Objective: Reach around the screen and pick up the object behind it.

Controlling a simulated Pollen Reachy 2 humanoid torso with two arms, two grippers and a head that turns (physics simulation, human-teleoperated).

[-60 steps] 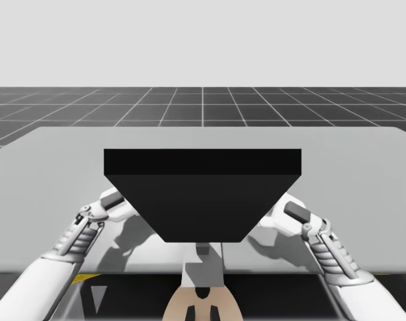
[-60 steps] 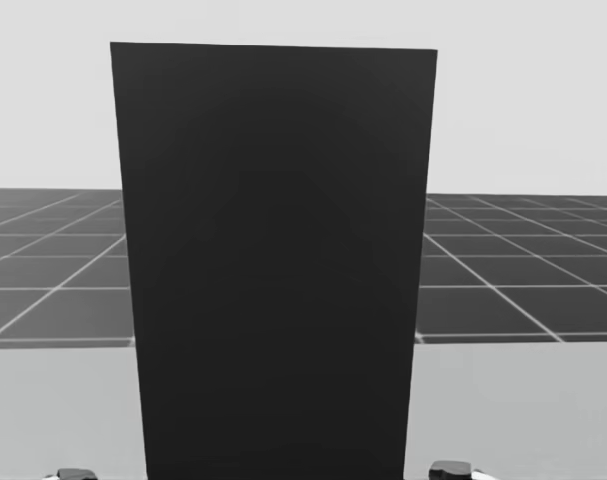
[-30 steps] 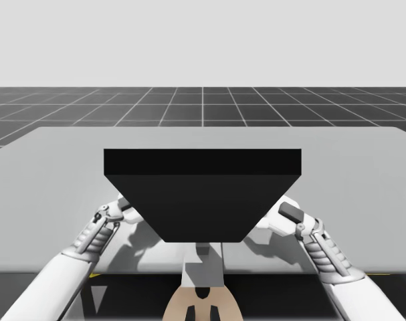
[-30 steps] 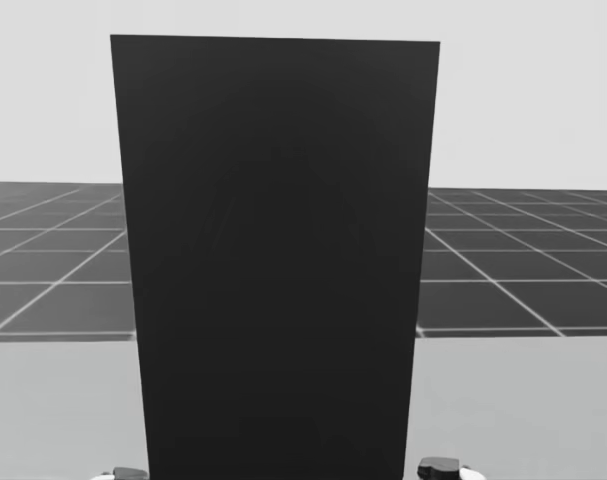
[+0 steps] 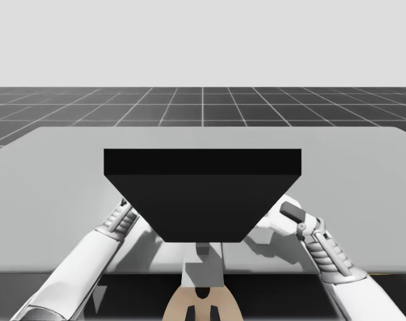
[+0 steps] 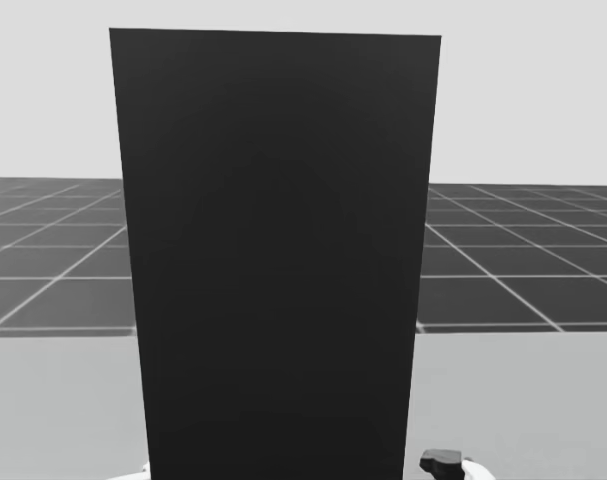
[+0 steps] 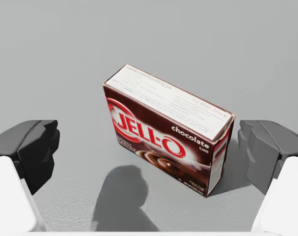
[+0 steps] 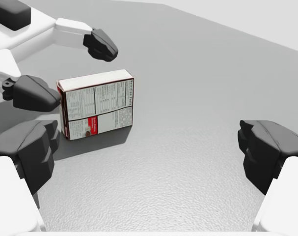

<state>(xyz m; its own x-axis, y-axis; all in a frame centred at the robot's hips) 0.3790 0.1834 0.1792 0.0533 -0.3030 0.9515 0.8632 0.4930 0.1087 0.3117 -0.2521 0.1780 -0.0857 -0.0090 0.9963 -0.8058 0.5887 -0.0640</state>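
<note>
A tall black screen stands mid-table. Behind it a dark brown box stands on its long edge; its white printed back faces my right wrist camera. My left gripper is open, and the box sits between its fingers without touching them. The right wrist view shows those left fingertips flanking the box. In the high view my left arm goes behind the screen's left edge. My right gripper is open with nothing between its fingers, right of the screen and apart from the box.
The grey table stretches wide on both sides of the screen and beyond it. A dark grid floor lies past the far edge. My right gripper's dark finger peeks out beside the screen's lower right corner.
My left arm has pushed forward and inward, its gripper now hidden behind the screen's left edge. My right gripper barely moved. My head has tilted slightly.
</note>
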